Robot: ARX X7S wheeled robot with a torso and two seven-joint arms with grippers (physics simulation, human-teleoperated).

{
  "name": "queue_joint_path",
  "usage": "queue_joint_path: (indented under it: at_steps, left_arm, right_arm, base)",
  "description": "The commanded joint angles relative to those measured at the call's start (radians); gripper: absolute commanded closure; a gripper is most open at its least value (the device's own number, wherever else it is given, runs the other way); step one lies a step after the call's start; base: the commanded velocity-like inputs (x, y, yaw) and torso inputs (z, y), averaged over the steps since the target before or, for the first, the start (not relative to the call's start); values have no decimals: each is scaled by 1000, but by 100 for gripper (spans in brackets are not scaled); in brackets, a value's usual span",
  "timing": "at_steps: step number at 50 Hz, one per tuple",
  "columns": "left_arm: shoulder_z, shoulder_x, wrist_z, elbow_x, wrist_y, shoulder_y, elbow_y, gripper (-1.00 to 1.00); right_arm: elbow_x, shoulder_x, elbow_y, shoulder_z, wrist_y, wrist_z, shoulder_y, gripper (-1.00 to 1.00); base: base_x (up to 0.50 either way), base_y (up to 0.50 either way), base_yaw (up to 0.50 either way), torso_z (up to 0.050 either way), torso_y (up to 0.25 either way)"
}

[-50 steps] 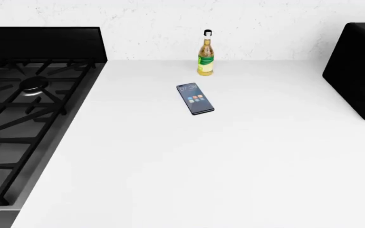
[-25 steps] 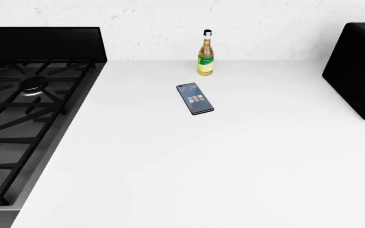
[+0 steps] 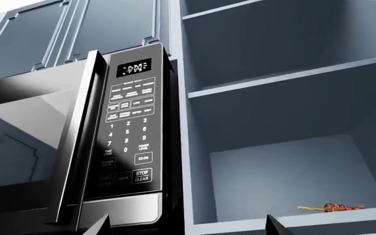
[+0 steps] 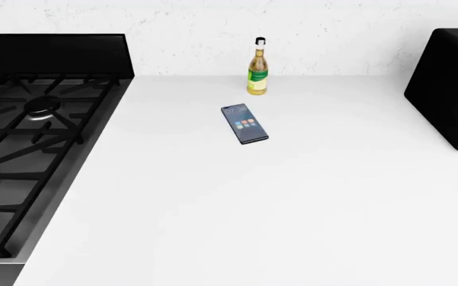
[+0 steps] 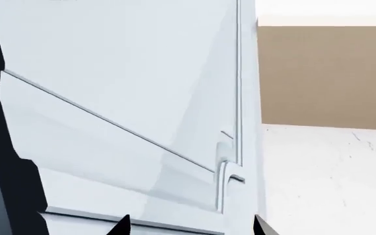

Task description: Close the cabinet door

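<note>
In the left wrist view an open blue-grey cabinet (image 3: 273, 88) shows bare shelves beside a black microwave (image 3: 132, 142); no door covers the shelves. My left gripper (image 3: 186, 228) is open, its tips spread below the cabinet's lower edge and the microwave. The right wrist view is filled by a pale panelled cabinet door (image 5: 129, 98) seen close up, with a slim handle (image 5: 224, 171) near its edge. My right gripper (image 5: 189, 228) is open just short of that panel, with the handle in line between its tips. Neither gripper appears in the head view.
A small red-orange item (image 3: 335, 208) lies on the lowest shelf. The head view shows a white counter (image 4: 293, 202) with a bottle (image 4: 259, 68), a phone (image 4: 245, 124), a gas stove (image 4: 30, 143) at the left and a black appliance (image 4: 452, 89) at the right.
</note>
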State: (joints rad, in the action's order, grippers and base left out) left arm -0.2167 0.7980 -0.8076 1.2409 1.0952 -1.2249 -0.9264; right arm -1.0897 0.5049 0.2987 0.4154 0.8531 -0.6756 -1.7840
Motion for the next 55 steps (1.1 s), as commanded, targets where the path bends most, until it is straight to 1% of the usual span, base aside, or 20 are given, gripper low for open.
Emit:
queue_joint_path:
  at_steps: [1, 23, 37, 55]
  left_arm:
    - [-9, 10, 3, -2, -10, 18, 1, -100]
    - [-5, 19, 0, 0, -24, 20, 7, -100]
    - [-15, 24, 10, -14, -42, 55, 0, -100]
    - [-14, 32, 6, -13, -52, 64, 1, -100]
  right_arm:
    - [81, -48, -126, 10, -24, 100, 4, -100]
    - [152, -95, -266, 67, -96, 188, 24, -100]
    - [200, -134, -366, 109, -141, 239, 33, -100]
    - [251, -171, -495, 147, -208, 294, 65, -100]
  base:
    - [0, 0, 0, 0, 0]
    - [4, 1, 2, 1, 0]
    - [4, 1, 3, 1, 0]
    - [4, 1, 2, 0, 0]
